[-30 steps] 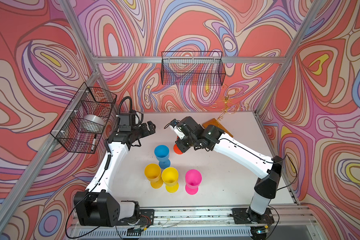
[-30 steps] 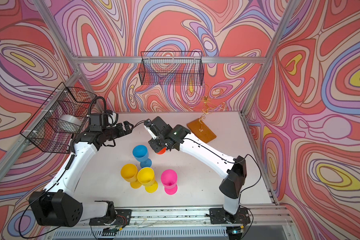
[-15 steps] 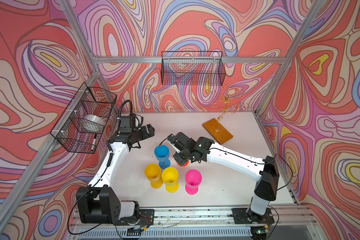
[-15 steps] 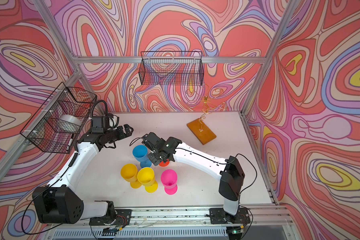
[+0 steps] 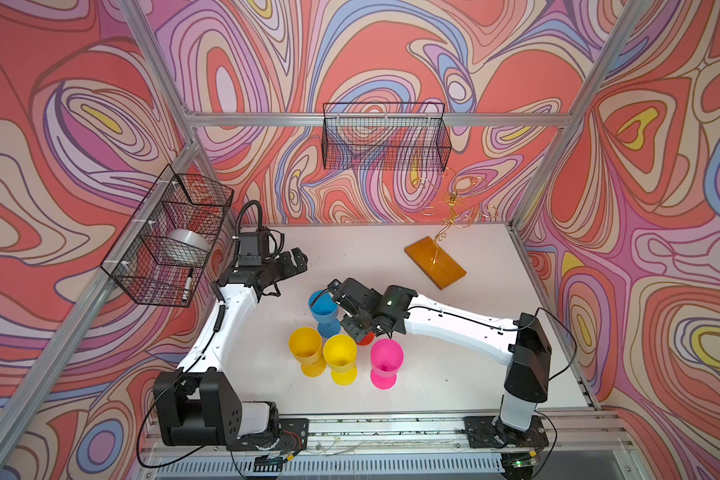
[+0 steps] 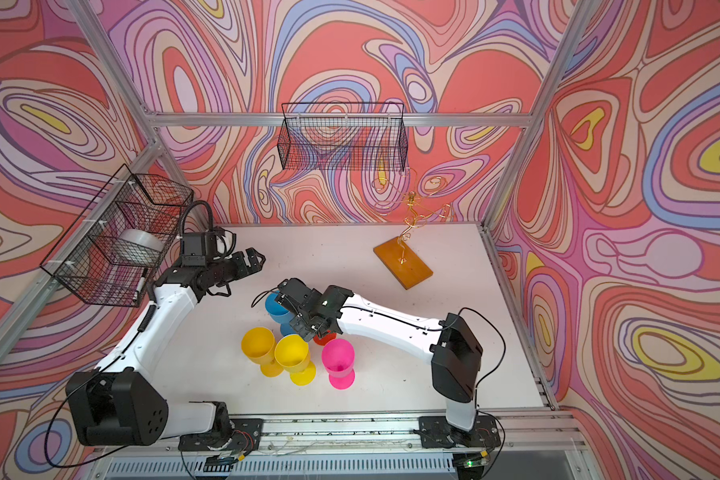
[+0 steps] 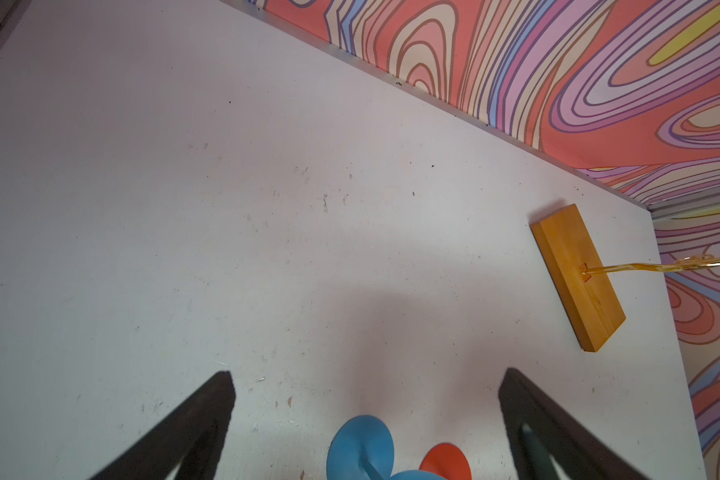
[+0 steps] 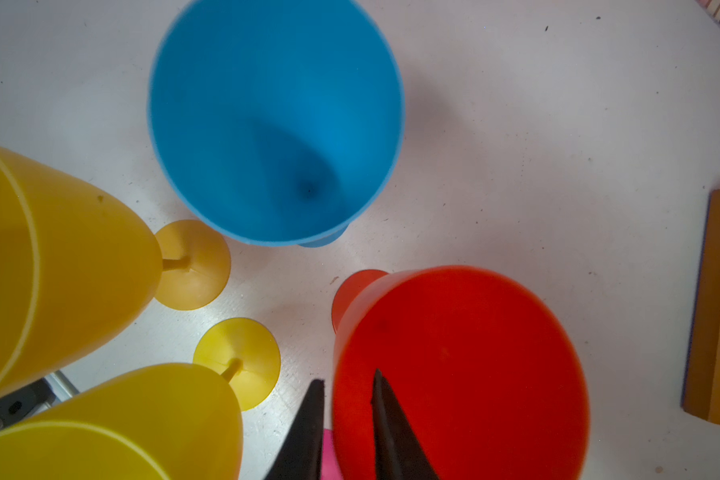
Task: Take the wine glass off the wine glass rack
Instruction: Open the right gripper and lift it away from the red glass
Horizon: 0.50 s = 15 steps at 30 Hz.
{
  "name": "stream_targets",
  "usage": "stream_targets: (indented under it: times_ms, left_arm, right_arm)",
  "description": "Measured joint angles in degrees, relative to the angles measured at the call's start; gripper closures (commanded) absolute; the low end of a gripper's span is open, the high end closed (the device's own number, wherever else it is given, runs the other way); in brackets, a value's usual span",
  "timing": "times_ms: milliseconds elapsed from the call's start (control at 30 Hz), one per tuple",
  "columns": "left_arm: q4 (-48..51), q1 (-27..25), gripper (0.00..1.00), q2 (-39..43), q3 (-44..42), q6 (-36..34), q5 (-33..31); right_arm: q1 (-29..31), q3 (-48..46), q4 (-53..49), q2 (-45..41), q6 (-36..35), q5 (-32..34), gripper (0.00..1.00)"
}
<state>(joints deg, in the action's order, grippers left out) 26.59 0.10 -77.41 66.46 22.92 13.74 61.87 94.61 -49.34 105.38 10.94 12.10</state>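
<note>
red wine glass (image 8: 458, 374), rim inside right pincer (image 8: 347, 376)

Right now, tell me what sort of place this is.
Most likely a robot test cell in a lab: an aluminium frame boxes in a white table, swirl-patterned walls surround it, and two robot arms are bolted to a front rail.

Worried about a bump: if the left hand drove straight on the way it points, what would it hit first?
Likely bare table, beyond the blue glass and short of the rack base. The left hand is open; depth is unclear.
</note>
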Motion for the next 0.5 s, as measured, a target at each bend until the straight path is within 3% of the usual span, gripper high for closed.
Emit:
stream_targets:
  times_ms: [100,167,500]
  left_arm:
    - [-0.85,0.0,0.0,0.81,-1.27,0.02,0.59]
    - [-1.81,0.02,0.0,1.77,-2.32,0.15,1.09]
    - [-9.55,0.0,0.0,8.83,-7.91,0.28,4.2]
  right_arm:
    - [0.22,0.15,0.13,-0.31,-0.48,-0.09,0.35]
    - [0.24,0.2,0.35,-1.29,-0.76,-0.17,0.28]
    - [0.37,0.31,8.87,-18.88,-4.83,4.26,0.11]
